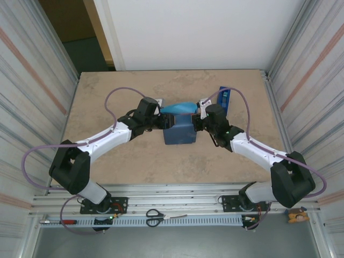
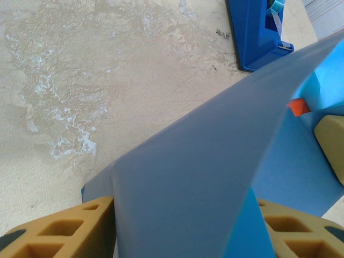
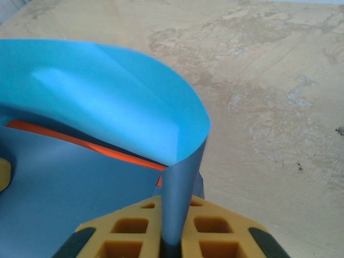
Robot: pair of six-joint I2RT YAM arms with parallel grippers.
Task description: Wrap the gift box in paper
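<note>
Right tool [image 3: 173,209] pinches smooth paper [image 3: 107,91] curling over flat gift box [image 3: 124,156].

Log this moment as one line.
paper: folded over gift box | left fingers: apart, paper between | right fingers: shut on paper flap | tape dispenser: on table

A beige, stone-patterned tabletop [image 1: 107,97] carries a folded sheet of blue wrapping paper [image 1: 180,134]. A small blue plastic tape dispenser [image 1: 224,98] stands just beyond that paper, to its right.
</note>
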